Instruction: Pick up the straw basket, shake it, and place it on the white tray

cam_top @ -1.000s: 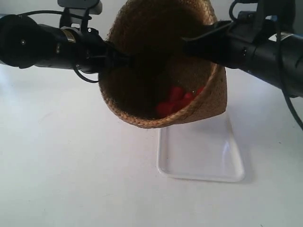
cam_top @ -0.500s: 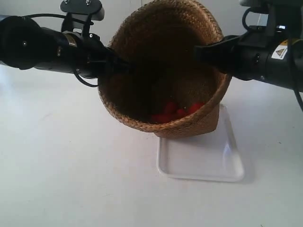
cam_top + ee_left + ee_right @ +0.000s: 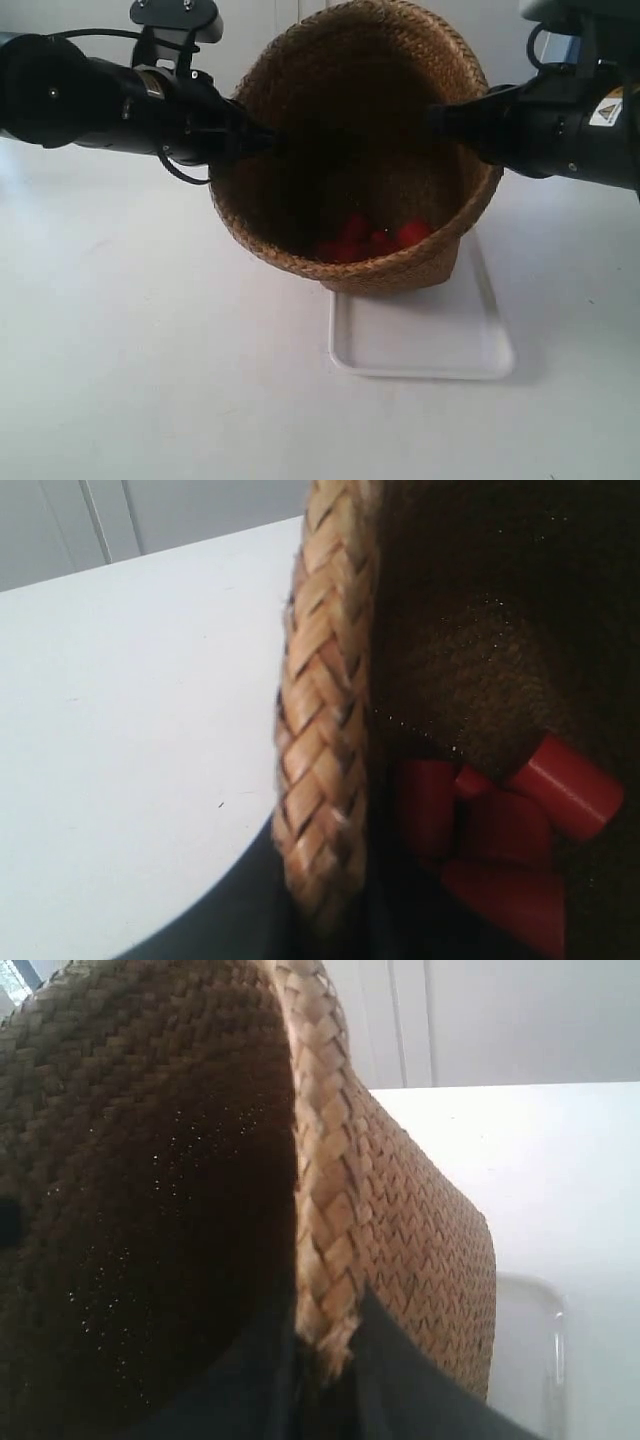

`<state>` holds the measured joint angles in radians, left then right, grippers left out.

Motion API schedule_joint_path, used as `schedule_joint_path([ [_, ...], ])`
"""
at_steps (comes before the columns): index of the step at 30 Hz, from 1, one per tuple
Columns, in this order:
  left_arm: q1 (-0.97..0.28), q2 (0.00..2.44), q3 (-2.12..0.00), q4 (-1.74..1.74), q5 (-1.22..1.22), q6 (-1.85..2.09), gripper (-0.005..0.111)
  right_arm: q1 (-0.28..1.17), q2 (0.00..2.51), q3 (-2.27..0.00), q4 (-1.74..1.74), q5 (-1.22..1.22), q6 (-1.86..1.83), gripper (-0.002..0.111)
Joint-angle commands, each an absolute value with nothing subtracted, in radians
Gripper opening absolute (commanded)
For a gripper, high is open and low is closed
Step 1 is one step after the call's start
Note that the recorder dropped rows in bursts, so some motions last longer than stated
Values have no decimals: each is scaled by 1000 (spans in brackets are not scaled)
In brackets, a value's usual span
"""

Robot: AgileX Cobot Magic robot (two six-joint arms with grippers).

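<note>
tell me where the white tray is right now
In the exterior view the white tray lies flat on the table, just right of centre, its far end hidden behind the tilted straw basket.

1. straw basket (image 3: pixel 380 272): woven straw, brown, matt, rough; braided rim coarse
2. white tray (image 3: pixel 420 345): looks plastic, smooth, glossy
3. red pieces (image 3: pixel 560 785): smooth, faint sheen, plastic-like
4. table (image 3: pixel 150 380): white, smooth, matt
5. arm at the exterior view's left (image 3: pixel 70 95): black casing, smooth, dull sheen
</note>
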<state>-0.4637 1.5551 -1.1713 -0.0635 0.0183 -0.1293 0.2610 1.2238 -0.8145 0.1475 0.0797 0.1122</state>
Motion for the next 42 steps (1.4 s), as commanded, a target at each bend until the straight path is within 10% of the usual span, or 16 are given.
schedule_joint_path([
  [1, -467, 1553, -1171, -43, -46, -105, 0, 259, 1219, -816, 139, 59, 109, 0],
  [42, -467, 1637, -1526, -100, 573, -352, 0, 217, 1307, -1165, -278, 852, 372, 0],
])
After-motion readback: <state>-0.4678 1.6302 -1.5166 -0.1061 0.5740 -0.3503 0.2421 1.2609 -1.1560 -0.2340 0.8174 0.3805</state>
